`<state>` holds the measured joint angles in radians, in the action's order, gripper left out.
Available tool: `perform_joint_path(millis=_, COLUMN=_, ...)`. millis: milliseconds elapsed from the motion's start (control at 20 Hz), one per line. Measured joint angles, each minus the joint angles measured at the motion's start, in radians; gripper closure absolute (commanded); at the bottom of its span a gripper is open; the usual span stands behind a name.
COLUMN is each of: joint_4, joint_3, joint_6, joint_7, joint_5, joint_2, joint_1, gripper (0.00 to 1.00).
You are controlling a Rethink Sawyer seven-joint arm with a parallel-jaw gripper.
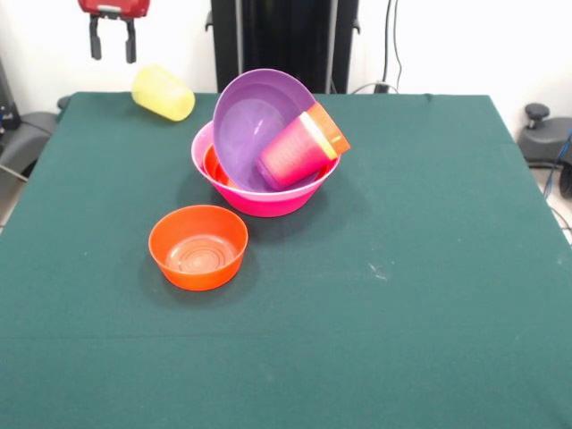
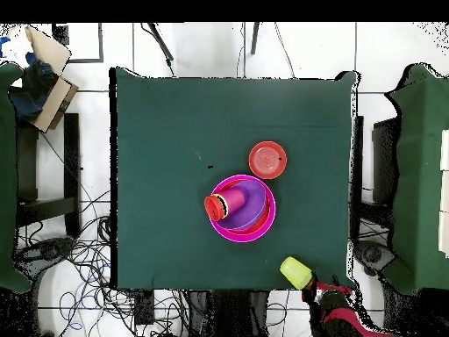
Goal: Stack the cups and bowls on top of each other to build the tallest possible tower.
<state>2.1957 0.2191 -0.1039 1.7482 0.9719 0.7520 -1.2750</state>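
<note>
Hand [image 1: 113,45] seen released, empty — a yellow cup [image 1: 163,92] lies tipped just below-right of it, far-left on the worktop [image 1: 402,268]; the tower [image 1: 268,152] is set well apart.

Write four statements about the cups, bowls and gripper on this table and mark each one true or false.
1. The yellow cup lies on its side near a table corner. True.
2. The purple bowl lies flat on the cloth. False: it leans tilted inside the big pink bowl.
3. The small orange bowl stands upright, apart from the pink bowl. True.
4. The gripper is shut on the yellow cup. False: it hangs open above the cup, holding nothing.
</note>
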Motion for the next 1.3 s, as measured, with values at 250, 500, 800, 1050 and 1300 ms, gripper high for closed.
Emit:
perform_joint_path(millis=250, joint_4=0.0, joint_3=-0.033, joint_6=-0.001, joint_7=0.0, joint_5=0.004, joint_2=-0.021, joint_1=-0.001, gripper=0.0)
perform_joint_path(millis=500, joint_4=0.0, joint_3=-0.095, joint_6=-0.021, joint_7=0.0, joint_5=0.013, joint_2=-0.064, joint_1=0.01, gripper=0.0)
perform_joint_path(millis=800, joint_4=-0.001, joint_3=-0.146, joint_6=-0.041, joint_7=0.0, joint_5=0.014, joint_2=-0.106, joint_1=0.017, gripper=0.0)
perform_joint_path(millis=1050, joint_4=-0.001, joint_3=-0.173, joint_6=-0.057, joint_7=0.0, joint_5=0.015, joint_2=-0.156, joint_1=0.022, gripper=0.0)
perform_joint_path(millis=1300, joint_4=-0.002, joint_3=-0.168, joint_6=-0.064, joint_7=0.0, joint_5=0.032, joint_2=-0.225, joint_1=0.016, gripper=0.0)
